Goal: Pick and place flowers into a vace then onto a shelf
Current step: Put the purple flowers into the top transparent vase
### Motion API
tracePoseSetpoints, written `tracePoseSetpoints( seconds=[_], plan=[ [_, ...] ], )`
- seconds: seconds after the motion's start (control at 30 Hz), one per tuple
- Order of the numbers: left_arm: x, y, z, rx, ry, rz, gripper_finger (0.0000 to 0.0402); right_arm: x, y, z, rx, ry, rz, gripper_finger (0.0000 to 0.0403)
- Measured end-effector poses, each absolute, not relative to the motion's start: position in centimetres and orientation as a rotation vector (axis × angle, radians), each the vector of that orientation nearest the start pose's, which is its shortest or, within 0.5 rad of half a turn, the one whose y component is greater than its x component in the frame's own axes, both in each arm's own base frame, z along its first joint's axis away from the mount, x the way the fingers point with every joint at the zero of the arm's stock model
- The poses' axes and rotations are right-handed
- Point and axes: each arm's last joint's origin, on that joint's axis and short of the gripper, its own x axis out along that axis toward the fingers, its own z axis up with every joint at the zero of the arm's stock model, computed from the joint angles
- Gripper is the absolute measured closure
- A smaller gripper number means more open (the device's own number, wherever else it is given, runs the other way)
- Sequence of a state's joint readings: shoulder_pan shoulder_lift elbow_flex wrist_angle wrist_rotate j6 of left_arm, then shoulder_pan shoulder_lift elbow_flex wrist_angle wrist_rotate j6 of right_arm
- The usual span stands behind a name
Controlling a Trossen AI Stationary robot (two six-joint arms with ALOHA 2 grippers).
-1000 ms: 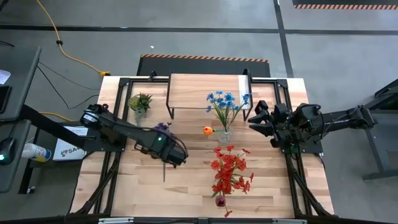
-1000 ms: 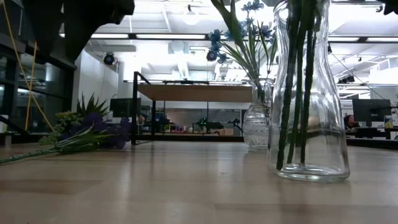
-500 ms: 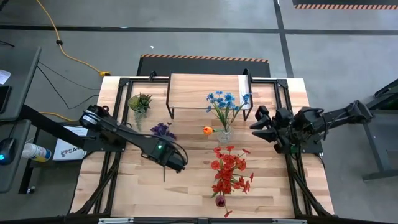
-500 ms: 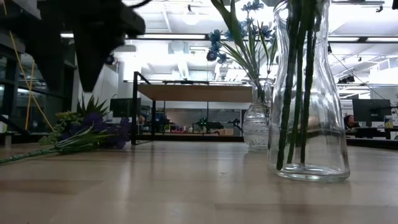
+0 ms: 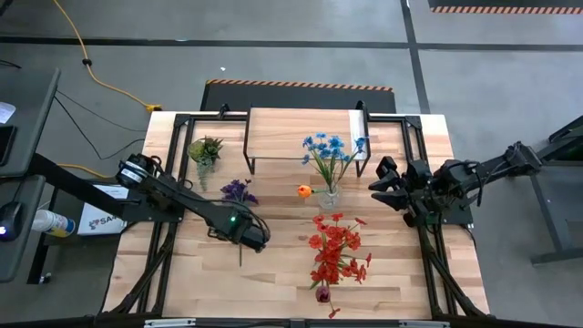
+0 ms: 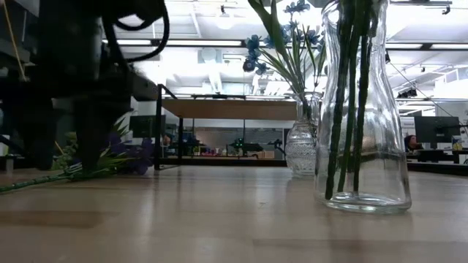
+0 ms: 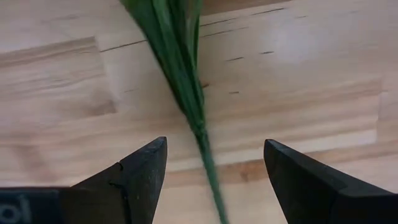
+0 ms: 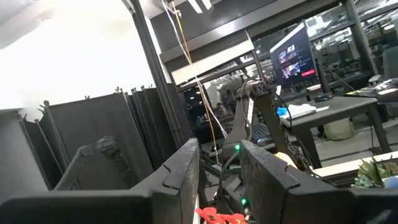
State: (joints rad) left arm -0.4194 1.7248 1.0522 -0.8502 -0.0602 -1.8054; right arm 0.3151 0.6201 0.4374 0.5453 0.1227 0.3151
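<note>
Left gripper (image 7: 214,180) is down over the purple flower (image 5: 239,190) lying on the table (image 5: 282,273), fingers spread wide with the green stem (image 7: 180,74) between them, not yet pinched. I see the right gripper (image 5: 381,187) waiting near the table's right edge, fingers narrow, holding nothing.

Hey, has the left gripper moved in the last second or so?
Yes. The left gripper has slid a little toward the table's near edge, along the purple flowers' stem, and come down: it now straddles the stem, jaws open.
</note>
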Motion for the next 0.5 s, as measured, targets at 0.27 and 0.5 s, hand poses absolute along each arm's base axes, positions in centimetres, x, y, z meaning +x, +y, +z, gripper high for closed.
tracePoseSetpoints(
  seconds=[0.27,0.5],
  plan=[
    [25.9,-11.3,14.6,-1.073,1.200,1.102,0.0101,14.1,4.3,30.5,0.396,-0.323,0.220,0.0295],
    [25.9,-11.2,14.3,-1.068,1.163,1.098,0.0101,14.1,4.2,30.5,0.398,-0.326,0.190,0.0295]
  ],
)
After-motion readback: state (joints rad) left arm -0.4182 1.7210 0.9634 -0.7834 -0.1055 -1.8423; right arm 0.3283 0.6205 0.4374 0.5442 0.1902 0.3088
